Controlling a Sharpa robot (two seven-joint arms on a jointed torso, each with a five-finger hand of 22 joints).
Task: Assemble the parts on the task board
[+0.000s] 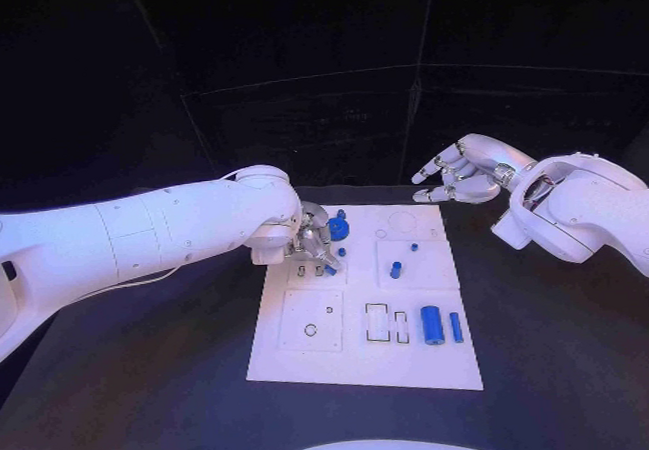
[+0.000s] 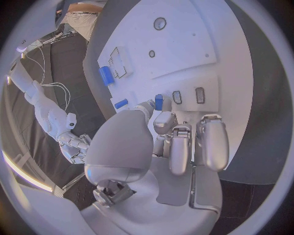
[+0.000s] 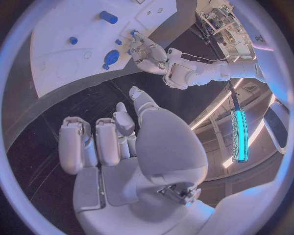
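Task board [image 1: 362, 358] flat at mid-table, white, dotted with small blue parts. No lettering or brand legible anywhere on it. Left hand [image 1: 308, 248] down over the board's far-left corner, fingers bunched round a small blue part [image 2: 159, 101] — pinched at the fingertips, seen close in the left wrist view. Round blue part [image 1: 338, 225] just beside that hand. Right hand [image 1: 466, 171] up off the table past the board's far-right corner, fingers loosely curled and apart, holding nothing. Blue cylinder [image 1: 432, 324] and thin blue bar [image 1: 455, 326] side by side near the board's right edge.
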